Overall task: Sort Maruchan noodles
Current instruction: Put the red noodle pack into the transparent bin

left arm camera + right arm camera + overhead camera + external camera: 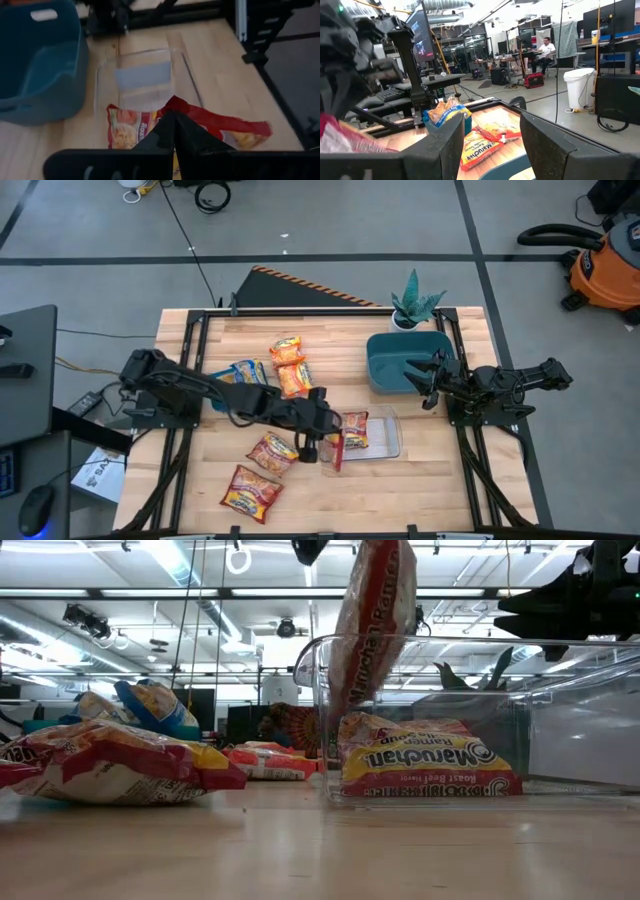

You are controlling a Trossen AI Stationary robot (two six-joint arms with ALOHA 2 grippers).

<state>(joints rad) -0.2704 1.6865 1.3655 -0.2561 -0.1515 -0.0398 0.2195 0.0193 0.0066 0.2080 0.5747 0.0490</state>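
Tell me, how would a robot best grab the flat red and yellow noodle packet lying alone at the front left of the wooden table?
The flat red and yellow noodle packet lies flat with bare table around it, so probably from straight above, pinching one crimped short edge or across its narrower width. The left gripper already holds another red-trimmed packet by its edge.

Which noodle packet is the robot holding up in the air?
The red-trimmed packet pinched in the left gripper, hanging on edge at the clear bin's rim. The others are down: one inside the clear bin, the blue ones in the small teal bin, the rest on the table.
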